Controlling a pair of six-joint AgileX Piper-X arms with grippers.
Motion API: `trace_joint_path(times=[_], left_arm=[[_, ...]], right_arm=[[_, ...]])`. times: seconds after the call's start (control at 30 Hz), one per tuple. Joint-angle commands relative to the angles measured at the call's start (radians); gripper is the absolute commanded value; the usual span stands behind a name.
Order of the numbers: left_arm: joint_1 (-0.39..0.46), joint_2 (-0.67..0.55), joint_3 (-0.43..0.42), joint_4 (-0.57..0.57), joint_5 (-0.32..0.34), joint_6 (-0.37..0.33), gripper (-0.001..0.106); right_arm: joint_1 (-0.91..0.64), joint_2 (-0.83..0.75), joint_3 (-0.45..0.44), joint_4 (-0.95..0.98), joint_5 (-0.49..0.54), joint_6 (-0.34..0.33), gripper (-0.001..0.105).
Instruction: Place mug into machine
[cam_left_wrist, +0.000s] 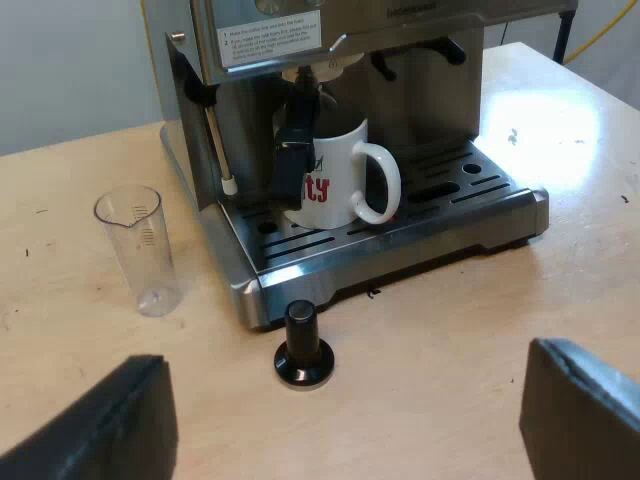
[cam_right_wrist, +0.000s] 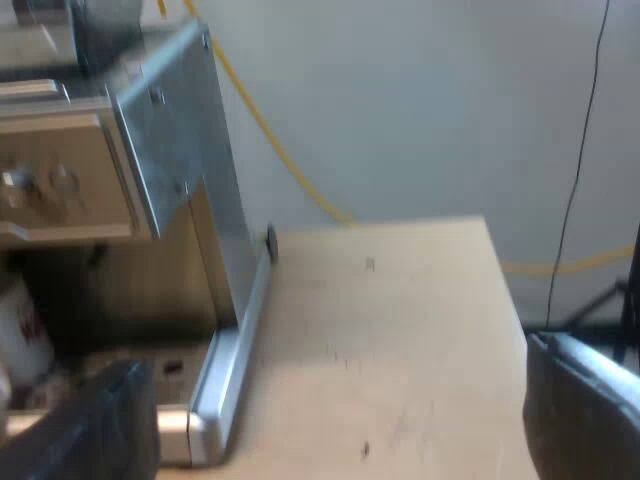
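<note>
mug (cam_left_wrist: 335, 180) (on tray (cam_left_wrist: 470, 190)), left end effector (cam_left_wrist: 340, 405) apart

Mug (cam_left_wrist: 335, 185): white, glossy, red lettering on its side with a small green mark above, loop handle turned out sideways toward the open part of the grille; it stood upright on the slotted drip tray (cam_left_wrist: 420, 225) of the espresso machine (cam_left_wrist: 245, 130), under the brew head, a dark part crossing in front of its near wall. Machine: brushed steel, label plate on its upper front, standing on the light wooden bench (cam_left_wrist: 450, 360). From the right wrist side, the mug's white wall with red (cam_right_wrist: 18, 325) sat under the machine's steel overhang (cam_right_wrist: 170, 120).
</note>
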Motion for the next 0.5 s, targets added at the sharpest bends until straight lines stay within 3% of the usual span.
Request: trace_joint_path(times=[0.03,0.2,0.3,0.5], left_arm=[[0.000,-0.140,-0.006,0.000,-0.012,-0.005,0.072],[0.000,-0.140,-0.004,-0.002,-0.019,-0.005,0.072],[0.000,-0.140,0.006,-0.023,-0.075,-0.005,0.072],[0.000,-0.139,0.086,-0.116,-0.088,-0.009,0.072]], right_arm=[[-0.004,-0.041,0.013,-0.002,0.009,-0.012,0.081],[-0.004,-0.041,0.045,-0.009,0.009,-0.012,0.081],[-0.004,-0.041,0.074,-0.039,0.009,-0.012,0.081],[-0.004,-0.041,0.146,-0.084,0.009,-0.012,0.081]])
